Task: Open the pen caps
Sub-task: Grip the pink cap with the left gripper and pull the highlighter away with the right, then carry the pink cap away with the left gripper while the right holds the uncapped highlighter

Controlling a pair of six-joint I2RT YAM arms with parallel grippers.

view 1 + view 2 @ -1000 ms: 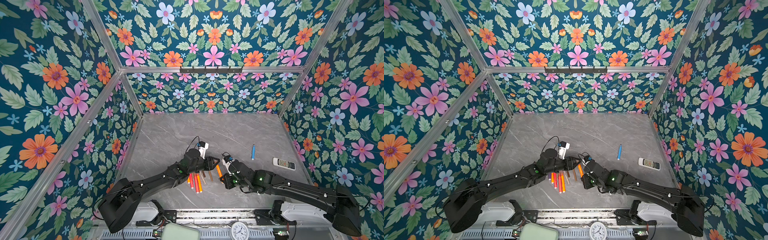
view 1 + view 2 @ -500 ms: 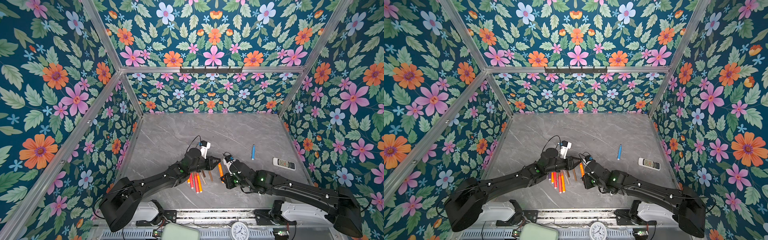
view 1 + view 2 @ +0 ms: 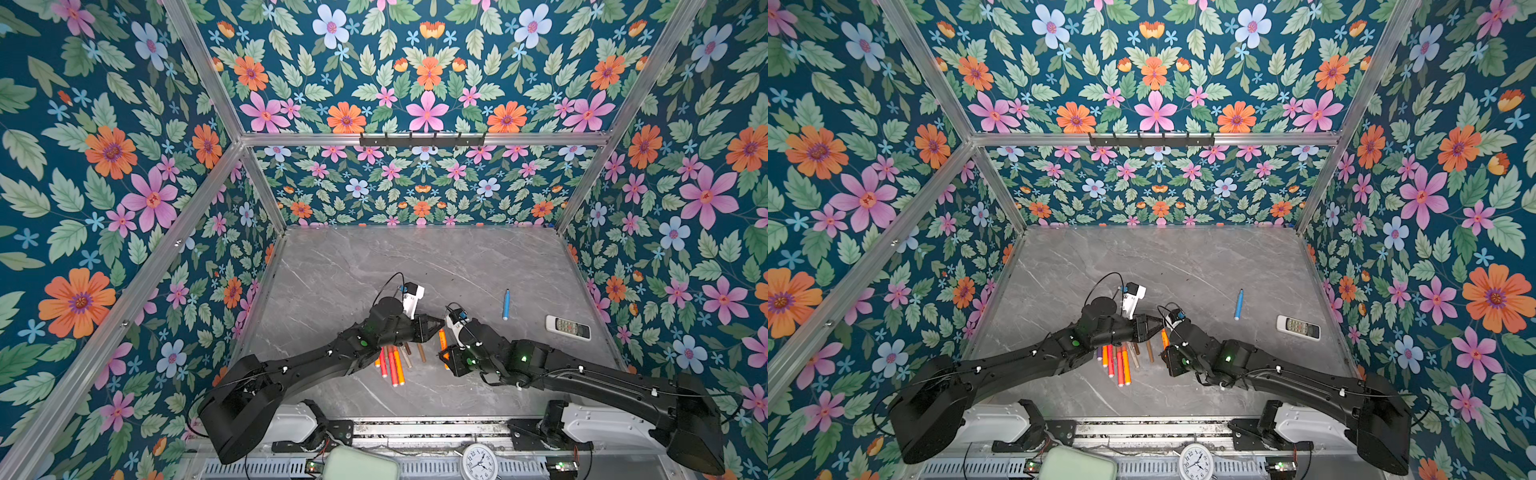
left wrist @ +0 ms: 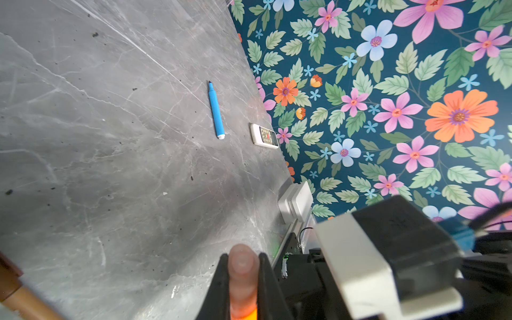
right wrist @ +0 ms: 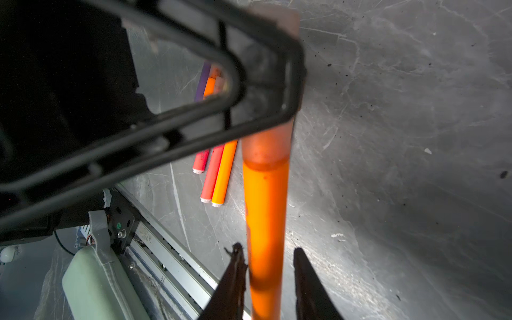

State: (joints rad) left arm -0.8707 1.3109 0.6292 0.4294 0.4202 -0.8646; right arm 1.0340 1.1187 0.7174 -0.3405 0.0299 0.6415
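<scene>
An orange pen [image 5: 265,210] is held well above the grey table between the two arms, seen in both top views [image 3: 442,338] [image 3: 1165,337]. My left gripper [image 4: 241,257] is shut on its translucent orange-pink pen cap [image 4: 241,267], which is still seated on the pen [image 5: 266,146]. My right gripper [image 5: 267,250] stands open around the pen's body: one finger touches it and a gap shows at the other. Several more capped pens [image 3: 392,365], orange, red-pink, brown and purple, lie in a bunch under the left arm.
A light blue pen [image 3: 506,304] lies alone to the right, and a white remote control [image 3: 567,327] lies near the right wall. A brown pen [image 3: 421,352] lies between the bunch and the held pen. A clock [image 3: 480,461] and a green pouch [image 3: 359,467] sit at the front rail.
The left gripper has shut on the cap. The right gripper's jaws have loosened from the pen's body. Both arms have barely moved.
</scene>
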